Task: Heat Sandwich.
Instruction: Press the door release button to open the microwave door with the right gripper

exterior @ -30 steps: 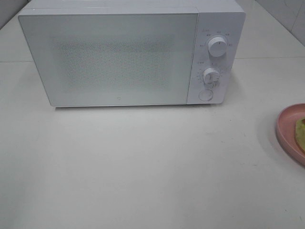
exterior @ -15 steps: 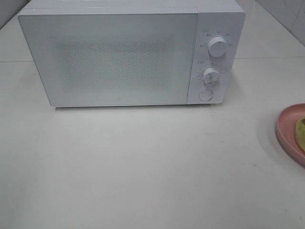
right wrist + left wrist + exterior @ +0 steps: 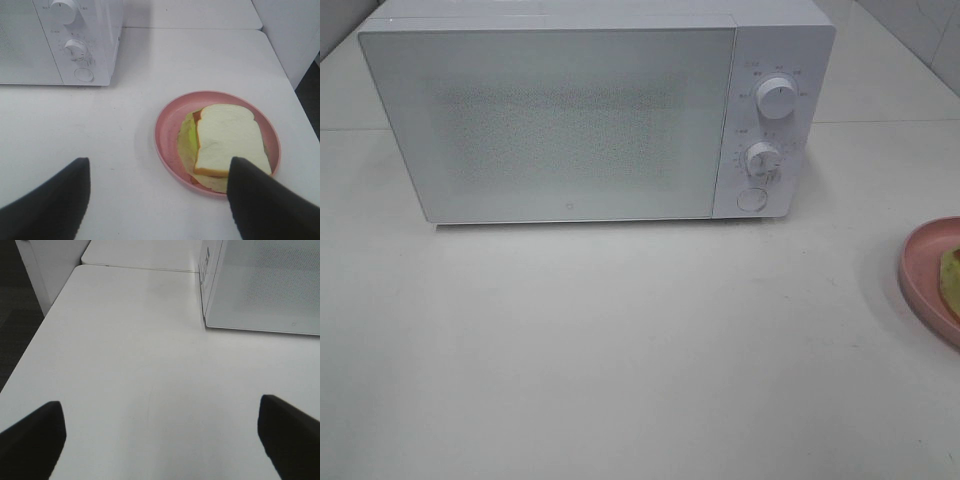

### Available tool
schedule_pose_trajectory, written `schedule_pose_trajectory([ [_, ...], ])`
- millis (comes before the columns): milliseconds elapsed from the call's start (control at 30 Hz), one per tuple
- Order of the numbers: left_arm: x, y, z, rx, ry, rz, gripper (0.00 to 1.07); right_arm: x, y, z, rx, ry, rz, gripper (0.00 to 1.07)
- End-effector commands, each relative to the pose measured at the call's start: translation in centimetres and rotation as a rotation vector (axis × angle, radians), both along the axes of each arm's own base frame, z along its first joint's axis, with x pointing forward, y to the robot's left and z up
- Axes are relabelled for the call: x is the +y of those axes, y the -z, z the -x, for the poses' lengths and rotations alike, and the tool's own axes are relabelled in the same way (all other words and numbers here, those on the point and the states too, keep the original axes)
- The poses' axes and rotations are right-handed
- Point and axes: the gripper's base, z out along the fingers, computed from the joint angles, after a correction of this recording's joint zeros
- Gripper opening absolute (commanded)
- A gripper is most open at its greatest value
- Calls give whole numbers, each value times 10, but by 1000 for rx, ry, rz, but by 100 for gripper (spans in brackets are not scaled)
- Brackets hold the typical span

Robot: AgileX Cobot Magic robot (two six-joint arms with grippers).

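The sandwich (image 3: 225, 142) lies flat on a pink plate (image 3: 167, 120) at the right edge of the table (image 3: 620, 350), to the right of the microwave (image 3: 560, 120) and nearer than it. The high camera catches only a sliver of it at the frame's edge.

The table is a broad white top. The microwave stands at its far side with the door shut and the control panel on its right. The panel carries two knobs (image 3: 777, 99) and a round button (image 3: 751, 198) below them.

The left gripper (image 3: 160, 430) hangs over bare table on the left, near the microwave's left end. Its jaws are spread wide and empty, and it is well apart from the plate.

The right gripper (image 3: 160, 195) is also wide and holds nothing. It is plainly the nearer arm, since the plate sits just ahead of it. The sandwich is not centred between the fingers but lies off toward the one closer to the table's right edge.

The top bread slice is slightly longer than wide, and its long side seems to run roughly near to far. As I judge it, the right arm would need to shift right before closing across the shorter width, and the door has to be opened first.
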Motion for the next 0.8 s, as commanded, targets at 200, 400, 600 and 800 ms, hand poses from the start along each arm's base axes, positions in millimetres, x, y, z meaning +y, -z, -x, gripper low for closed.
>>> schedule_pose_trajectory([
  [200, 0, 1, 3, -27, -1, 0, 98, 3, -4, -25, 2, -13, 9, 74],
  [400, 0, 1, 3, -27, -1, 0, 98, 5, -6, -41, -16, -22, 11, 74],
  [600, 0, 1, 3, -27, -1, 0, 98, 8, -6, -67, -17, -36, 13, 74],
  [800, 0, 1, 3, -27, -1, 0, 98, 11, -1, -91, 0, -47, 15, 74],
])
